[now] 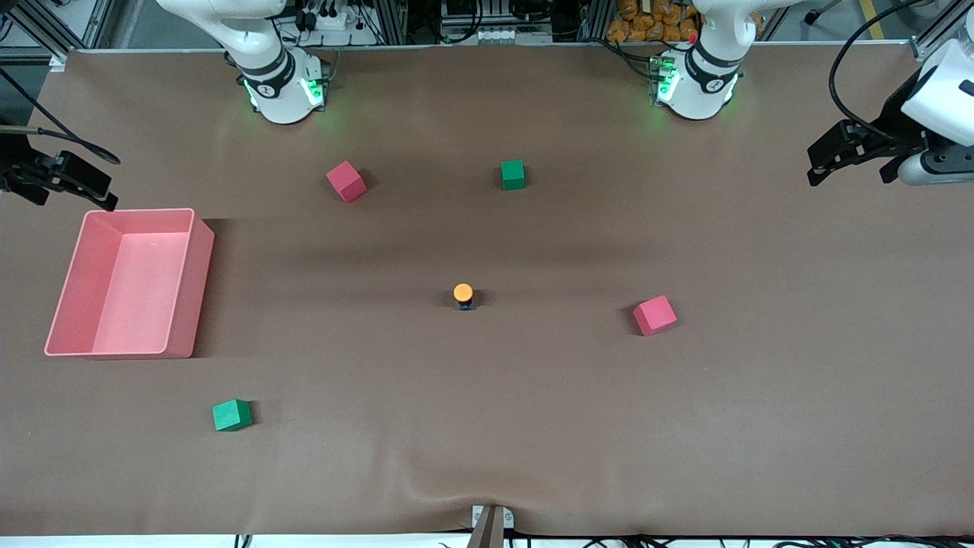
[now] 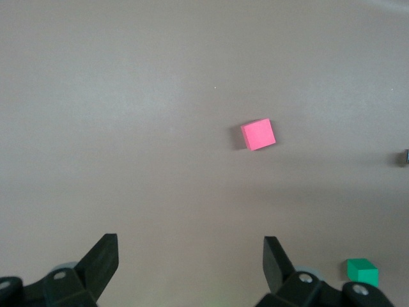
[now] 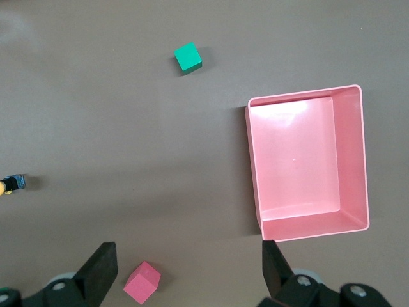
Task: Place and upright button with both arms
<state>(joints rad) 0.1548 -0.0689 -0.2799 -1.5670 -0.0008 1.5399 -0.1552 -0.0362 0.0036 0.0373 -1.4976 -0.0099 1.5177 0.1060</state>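
Seeing the button point(image 1: 463, 294) already upright mid-table with its orange cap up, I hold the left gripper point(image 2: 190, 263) and right gripper point(image 3: 187, 268) wide open, empty, parked high over opposite table ends so neither can topple it.

The button point(image 1: 463, 294) stands upright near the middle of the table point(image 1: 533, 426), apart from everything else, with one cube point(image 1: 654, 315) beside it toward the left arm's end and slightly nearer the front camera. Two more cubes lie farther from the front camera than the button, one point(image 1: 346, 181) in front of the right arm's base and the other point(image 1: 513, 174) between the two bases, while a fourth cube point(image 1: 231, 415) lies nearer the front camera toward the right arm's end. The bin point(image 1: 190, 281) sits at the right arm's end of the table, farther from the front camera than that fourth cube, and the left gripper point(image 1: 825, 164) and right gripper point(image 1: 95, 190) hang over their own ends of the table, jaws spread wide, the right one just beside the bin's rim.
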